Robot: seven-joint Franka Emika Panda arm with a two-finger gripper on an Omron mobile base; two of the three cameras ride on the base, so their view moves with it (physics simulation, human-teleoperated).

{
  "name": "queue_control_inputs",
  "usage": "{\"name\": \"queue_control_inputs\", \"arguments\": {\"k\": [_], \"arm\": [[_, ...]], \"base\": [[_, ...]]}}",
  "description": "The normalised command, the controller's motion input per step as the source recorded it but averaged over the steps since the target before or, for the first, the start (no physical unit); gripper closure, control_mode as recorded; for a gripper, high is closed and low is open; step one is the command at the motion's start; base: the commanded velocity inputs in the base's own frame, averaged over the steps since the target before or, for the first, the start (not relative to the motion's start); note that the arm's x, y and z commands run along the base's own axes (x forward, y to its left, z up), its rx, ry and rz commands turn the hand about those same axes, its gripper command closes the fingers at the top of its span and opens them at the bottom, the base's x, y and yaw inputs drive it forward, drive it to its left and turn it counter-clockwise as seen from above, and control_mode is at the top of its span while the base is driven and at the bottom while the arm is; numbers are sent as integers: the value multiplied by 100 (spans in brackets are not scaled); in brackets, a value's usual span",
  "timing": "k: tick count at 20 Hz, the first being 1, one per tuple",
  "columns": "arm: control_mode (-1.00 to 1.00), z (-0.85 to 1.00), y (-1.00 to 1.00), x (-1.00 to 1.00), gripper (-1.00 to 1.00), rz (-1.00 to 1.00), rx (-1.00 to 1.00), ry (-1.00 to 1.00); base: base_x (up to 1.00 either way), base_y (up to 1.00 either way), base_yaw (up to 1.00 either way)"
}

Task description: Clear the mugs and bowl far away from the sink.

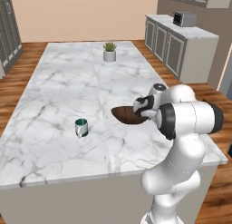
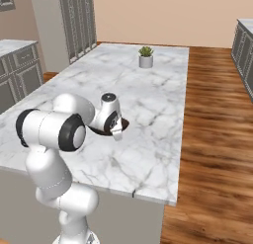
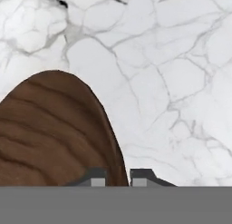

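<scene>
The dark-brown wooden bowl [image 1: 126, 115] is over the right half of the marble island [image 1: 63, 87], its rim partly hidden behind my hand. My gripper [image 3: 118, 178] is shut on the bowl's [image 3: 50, 132] rim, one fingertip on each side of the wall. In the right base view the gripper [image 2: 117, 135] points down at the bowl [image 2: 102, 131], which peeks out from behind the wrist. A glossy mug with a teal inside [image 1: 81, 127] stands upright on the island, left of the bowl and apart from it. The sink is out of view.
A pale plant pot [image 1: 109, 52] [image 2: 146, 58] stands near the island's far end. Grey cabinets with a toaster [image 1: 184, 19] line the back right wall. Wooden floor [image 2: 212, 139] surrounds the island.
</scene>
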Motion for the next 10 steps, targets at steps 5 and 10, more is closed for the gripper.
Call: {"name": "queue_control_inputs", "arguments": {"k": [5, 10], "arm": [[-100, -39, 1, 19, -100, 0, 0, 7], [-100, 31, -1, 0, -100, 3, 4, 0]], "base": [[0, 0, 0], [0, 0, 0]]}}
